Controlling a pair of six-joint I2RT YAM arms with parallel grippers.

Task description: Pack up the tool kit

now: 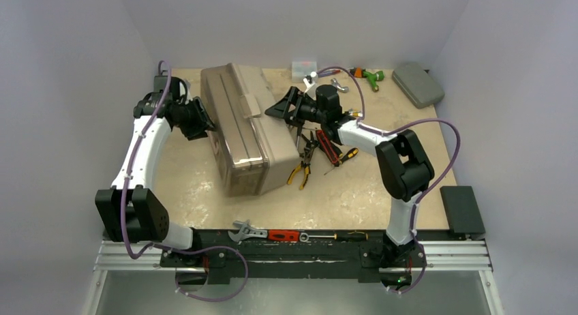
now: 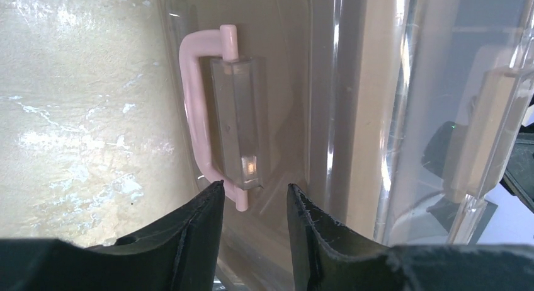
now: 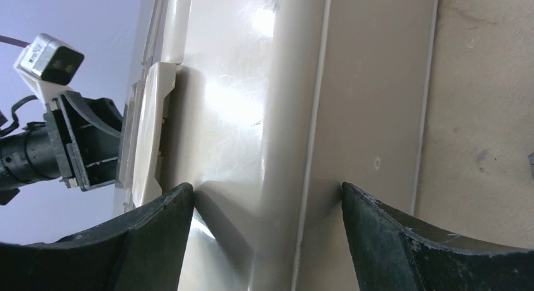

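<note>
The tan-brown toolbox (image 1: 245,127) lies at the middle left of the table with its smoky lid shut. My left gripper (image 1: 202,121) is at its left side, open a little. In the left wrist view the pink handle (image 2: 195,108) sits on the lid just beyond my left gripper (image 2: 254,190), its lower end near the left fingertip. My right gripper (image 1: 283,107) is wide open against the box's right side. In the right wrist view my right gripper (image 3: 267,190) faces the tan wall (image 3: 283,114) and both tips touch or nearly touch it. Yellow-handled pliers (image 1: 302,168), red-handled pliers (image 1: 328,148) and a yellow-black screwdriver (image 1: 345,155) lie right of the box.
A red-handled wrench (image 1: 283,235) and a thin screwdriver (image 1: 341,236) lie along the near edge. A small clear box (image 1: 304,68), a green tool (image 1: 371,76) and a flat grey case (image 1: 417,83) sit at the back right. A black pad (image 1: 462,209) lies at the right edge.
</note>
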